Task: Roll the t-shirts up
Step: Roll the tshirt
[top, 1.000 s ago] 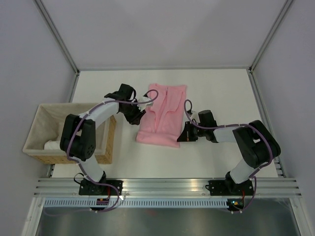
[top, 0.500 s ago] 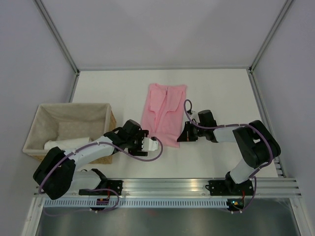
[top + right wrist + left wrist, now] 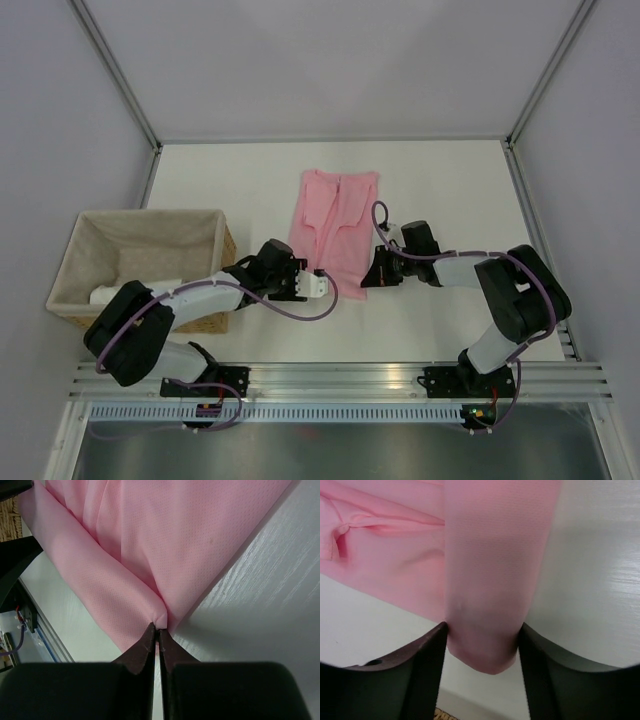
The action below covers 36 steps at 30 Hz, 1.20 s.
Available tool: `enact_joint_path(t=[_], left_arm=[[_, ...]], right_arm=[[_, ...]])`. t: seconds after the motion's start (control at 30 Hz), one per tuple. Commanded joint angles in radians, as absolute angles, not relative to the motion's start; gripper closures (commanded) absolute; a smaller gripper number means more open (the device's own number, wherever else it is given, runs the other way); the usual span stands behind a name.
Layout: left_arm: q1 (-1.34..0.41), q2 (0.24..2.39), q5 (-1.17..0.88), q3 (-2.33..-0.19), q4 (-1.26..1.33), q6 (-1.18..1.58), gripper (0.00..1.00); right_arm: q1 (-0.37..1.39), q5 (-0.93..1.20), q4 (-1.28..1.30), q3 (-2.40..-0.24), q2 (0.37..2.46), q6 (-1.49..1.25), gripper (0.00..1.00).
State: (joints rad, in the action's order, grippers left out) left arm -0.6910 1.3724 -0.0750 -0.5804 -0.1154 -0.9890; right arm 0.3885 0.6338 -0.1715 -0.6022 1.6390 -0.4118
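Observation:
The light-pink t-shirt (image 3: 335, 225) lies folded into a long strip down the middle of the table. Its near hem is turned over into a thick fold (image 3: 100, 585). My left gripper (image 3: 320, 283) is at the near left corner of the strip. In the left wrist view the left gripper (image 3: 482, 627) is open, with the folded end of the t-shirt (image 3: 495, 555) filling the gap and touching both fingers. My right gripper (image 3: 368, 275) is at the near right corner. In the right wrist view the right gripper (image 3: 159, 627) is shut on a small pinch of the t-shirt (image 3: 200, 540).
A cloth-lined wicker basket (image 3: 150, 213) stands at the left, beside the left arm, with a white rolled item (image 3: 140, 290) inside. The metal frame rail (image 3: 340, 375) runs along the near edge. Grey walls enclose the table.
My left arm swung from the t-shirt's left side back to its near left corner, and its jaws opened wide around the fold. The right gripper stayed at its corner.

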Motion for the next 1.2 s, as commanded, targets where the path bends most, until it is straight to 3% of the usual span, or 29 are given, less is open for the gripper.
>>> enact_joint_path(t=[0.0, 0.07, 0.2, 0.3, 0.43, 0.6, 0.7, 0.87, 1.17], left_arm=[[-0.686, 1.423, -0.049, -0.594, -0.12, -1.006, 0.41], [-0.686, 1.434, -0.058, -0.606, -0.152, -0.997, 0.49], [-0.686, 1.434, -0.103, -0.624, -0.219, -0.98, 0.82], [-0.667, 1.436, -0.184, -0.689, -0.325, -0.947, 0.97], [-0.592, 1.477, -0.384, -0.816, -0.507, -0.904, 0.98], [-0.503, 1.606, -0.544, -0.989, -0.734, -0.942, 0.98], [-0.488, 1.658, -0.557, -1.046, -0.771, -0.95, 0.98], [-0.482, 1.687, -0.558, -1.086, -0.788, -0.963, 0.98], [-0.482, 1.692, -0.551, -1.083, -0.79, -0.98, 0.97]], right_arm=[[0.385, 0.614, -0.115, -0.646, 1.612, -0.35, 0.91], [0.382, 0.623, -0.115, -0.646, 1.608, -0.353, 0.91], [0.377, 0.634, -0.104, -0.658, 1.583, -0.353, 0.87], [0.377, 0.603, -0.068, -0.678, 1.517, -0.313, 0.68], [0.388, 0.505, -0.066, -0.67, 1.321, -0.12, 0.51], [0.547, 0.491, -0.003, -0.62, 1.181, 0.309, 0.46], [0.635, 0.48, 0.028, -0.583, 1.158, 0.388, 0.44], [0.725, 0.329, -0.057, -0.539, 1.196, 0.394, 0.39], [0.828, 0.106, -0.034, -0.643, 1.403, 0.446, 0.4]])
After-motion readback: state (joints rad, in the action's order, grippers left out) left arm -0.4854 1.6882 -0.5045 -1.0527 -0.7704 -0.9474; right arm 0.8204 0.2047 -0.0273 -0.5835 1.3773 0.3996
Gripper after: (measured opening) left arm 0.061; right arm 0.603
